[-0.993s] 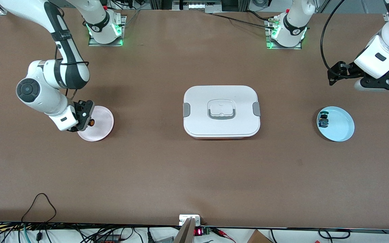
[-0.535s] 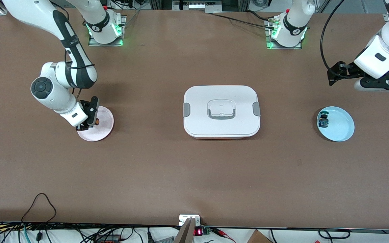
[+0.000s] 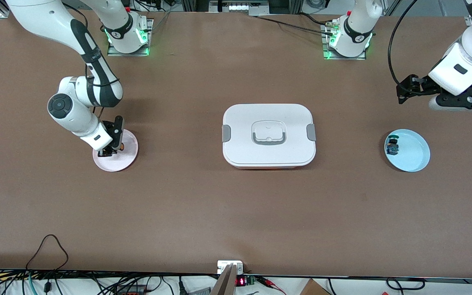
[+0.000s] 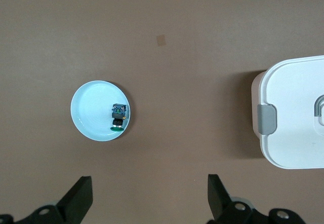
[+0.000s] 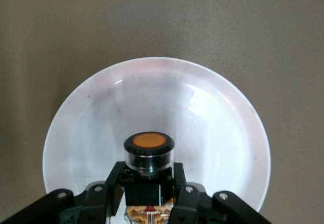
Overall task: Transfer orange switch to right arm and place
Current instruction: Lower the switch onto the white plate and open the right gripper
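Note:
The orange switch (image 5: 149,152), a black body with a round orange cap, sits between the fingers of my right gripper (image 5: 149,183), which is shut on its body. It is low over the pink plate (image 5: 202,117); I cannot tell whether it touches the plate. In the front view the right gripper (image 3: 109,150) is over the pink plate (image 3: 124,159) at the right arm's end of the table, with a bit of the orange cap (image 3: 121,144) showing. My left gripper (image 3: 402,89) (image 4: 148,183) is open and empty, and waits in the air near the blue plate (image 3: 415,160).
A small part with a green cap (image 3: 392,146) (image 4: 118,117) lies in the blue plate (image 4: 91,107). A white lidded box (image 3: 268,135) (image 4: 296,112) with grey clips stands at the table's middle. Cables run along the table edge nearest the front camera.
The right arm has come down and turned its wrist, keeping the orange switch over the pink plate. The left arm has barely moved.

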